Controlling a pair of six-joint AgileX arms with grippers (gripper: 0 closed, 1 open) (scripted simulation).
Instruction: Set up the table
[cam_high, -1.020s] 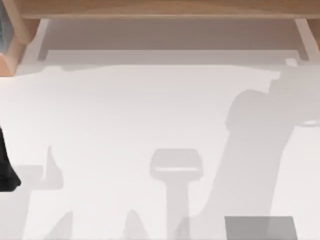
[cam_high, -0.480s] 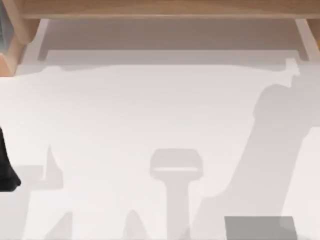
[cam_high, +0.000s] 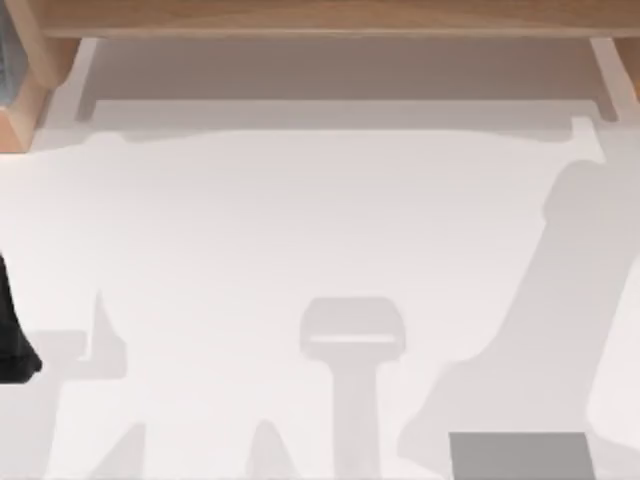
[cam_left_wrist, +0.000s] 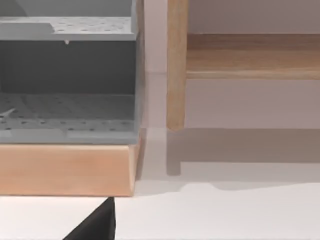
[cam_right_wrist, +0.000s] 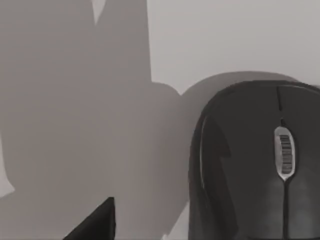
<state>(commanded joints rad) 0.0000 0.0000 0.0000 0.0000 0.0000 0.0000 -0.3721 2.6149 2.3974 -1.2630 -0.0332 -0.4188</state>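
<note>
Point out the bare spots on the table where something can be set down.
The table lies bare across its middle, between the wooden boards at the far edge and the grey pad at the near right. A black mouse lies under the right wrist camera.

Big smooth white table (cam_high: 300, 220) with light wooden edge boards (cam_high: 320, 15); small grey rectangular pad (cam_high: 520, 455) and dark computer mouse (cam_right_wrist: 255, 165) lie on it.

The table (cam_high: 300, 220) lies open across its middle. A wooden shelf (cam_high: 320, 18) bars the far edge, and a grey pad (cam_high: 520, 455) sits near the front right. A dark mouse (cam_right_wrist: 255, 165) rests on the white surface, with bare room beside it.
</note>
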